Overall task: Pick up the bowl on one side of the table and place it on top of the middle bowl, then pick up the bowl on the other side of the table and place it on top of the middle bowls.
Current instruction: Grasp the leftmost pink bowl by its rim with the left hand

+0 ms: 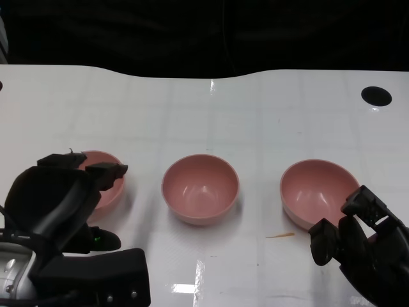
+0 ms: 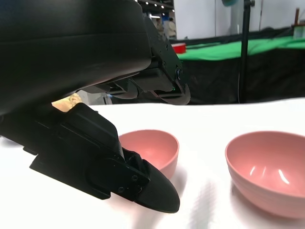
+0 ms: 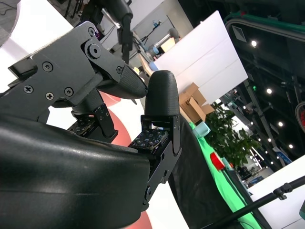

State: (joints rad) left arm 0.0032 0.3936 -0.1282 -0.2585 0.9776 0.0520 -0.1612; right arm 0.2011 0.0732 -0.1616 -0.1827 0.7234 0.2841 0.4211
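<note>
Pink, all three bowls, set in a row across the white counter [image 1: 255, 115], well apart from one another. Middle bowl [image 1: 200, 187] upright, nothing near it. Left bowl [image 1: 110, 185] partly covered by the left hand [image 1: 61, 198]: fingertips [image 1: 108, 171] lie over its near rim, but contact cannot be told from the head view. In the left wrist view the fingers [image 2: 143, 186] are spread, one low near the counter, others above, with the left bowl [image 2: 155, 150] seen between them and the middle bowl [image 2: 269, 171] off to the side; nothing is held.

Right bowl [image 1: 316, 192] upright, its near edge hidden behind the right hand [image 1: 358, 240]. That hand's fingers [image 1: 323, 240] stand just at the bowl's near side, apart, holding nothing. Right wrist view is mostly black shell and fingers [image 3: 159, 100], with a strip of pink behind them.

Other items: a thin tan sliver [image 1: 280, 236] lies on the counter between the middle and right bowls, close to the right hand. A round black hole [image 1: 376, 96] sits in the far right of the counter. Beyond the far edge, dark background.
</note>
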